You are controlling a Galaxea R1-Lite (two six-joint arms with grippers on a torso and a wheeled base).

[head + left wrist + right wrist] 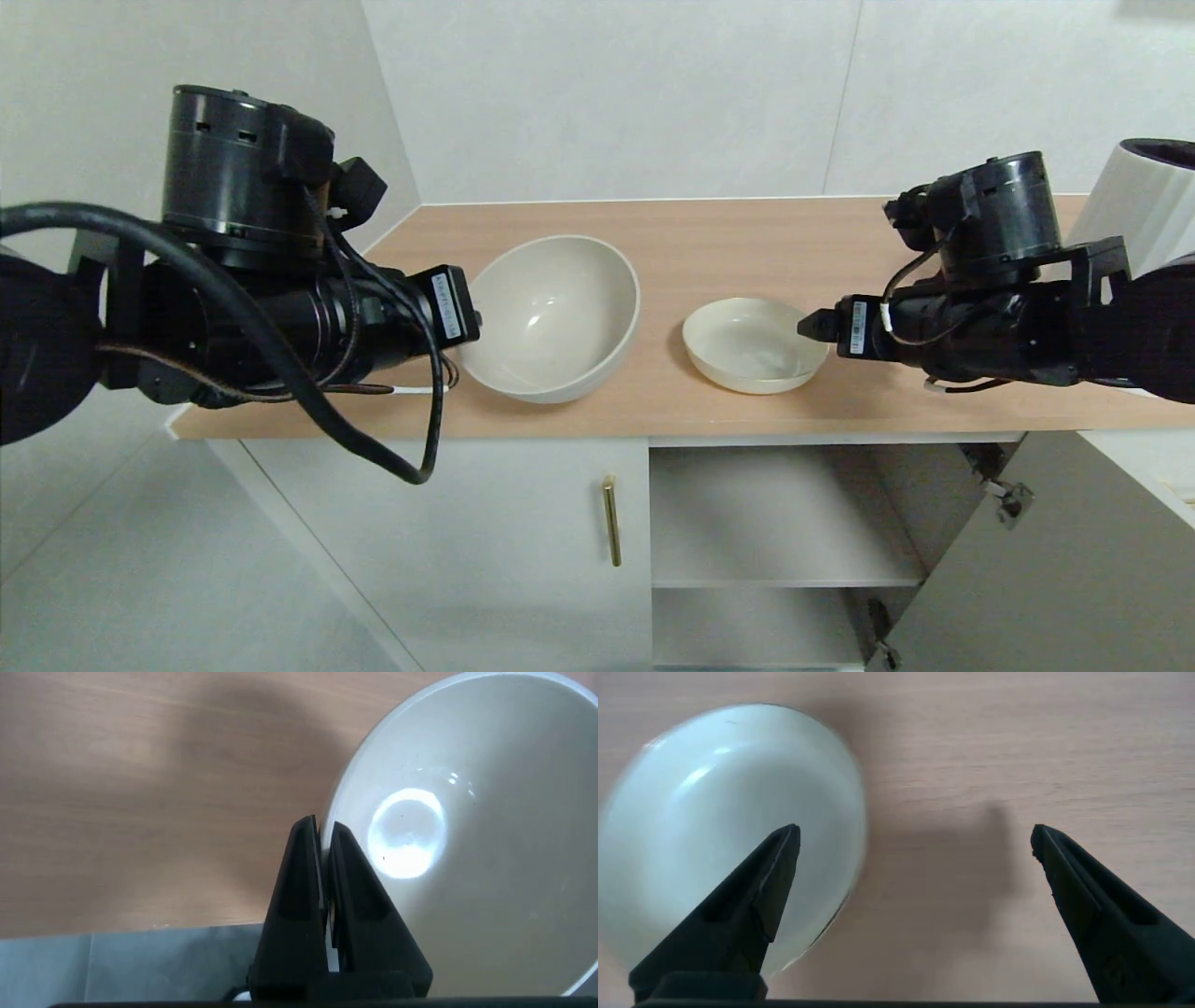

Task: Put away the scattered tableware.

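Note:
A large cream bowl [551,317] sits tipped on its side at the left of the wooden counter [738,238], its opening facing left and up. My left gripper [470,322] is shut on the large bowl's [467,859] near-left rim, which sits pinched between the left gripper's [324,826] fingers. A small shallow cream bowl [752,345] rests flat to its right. My right gripper [808,325] hangs open at that small bowl's [710,831] right edge. One finger of the right gripper [915,838] is over the bowl, the other over bare wood.
Below the counter, the cabinet's right half [766,513] stands open with white shelves, its door [1018,560] swung out to the right. The left door with a brass handle [610,519] is closed. Tiled walls border the counter behind and at the left.

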